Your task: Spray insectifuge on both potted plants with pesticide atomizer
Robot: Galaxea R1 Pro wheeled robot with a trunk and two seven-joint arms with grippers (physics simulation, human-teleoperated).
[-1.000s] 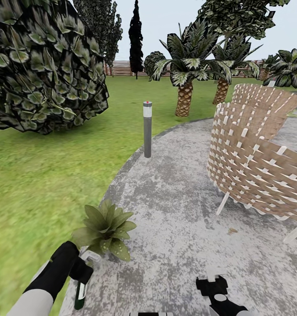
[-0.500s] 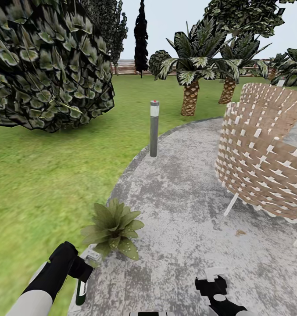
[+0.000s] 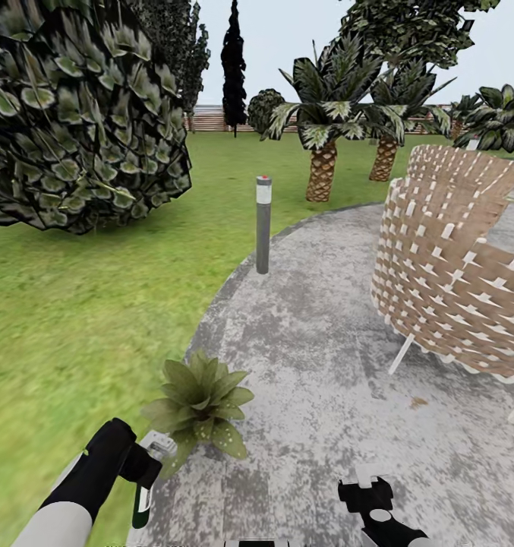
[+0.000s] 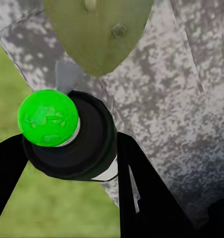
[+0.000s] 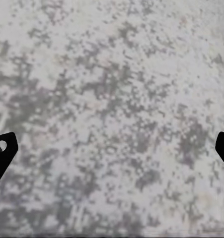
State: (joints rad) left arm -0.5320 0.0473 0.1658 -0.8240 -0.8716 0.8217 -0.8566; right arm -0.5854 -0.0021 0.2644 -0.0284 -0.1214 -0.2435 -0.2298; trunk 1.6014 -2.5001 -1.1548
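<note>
Since a second ago, my whole body has shifted; my left gripper still clamps the slim white pesticide atomizer, dark-green end down, just beside the potted plant, a rosette of broad pointed speckled leaves. My right gripper hangs spread wide over the mottled grey patio, near the woven wicker chair.

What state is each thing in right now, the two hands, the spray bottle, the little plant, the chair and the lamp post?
left hand: shut on the spray bottle
spray bottle: held, dark green end pointing down
right hand: open, holding nothing, over the paving
little plant: upright at the edge of the paving, just ahead of the left hand
wicker chair: standing on the paving
lamp post: upright
</note>
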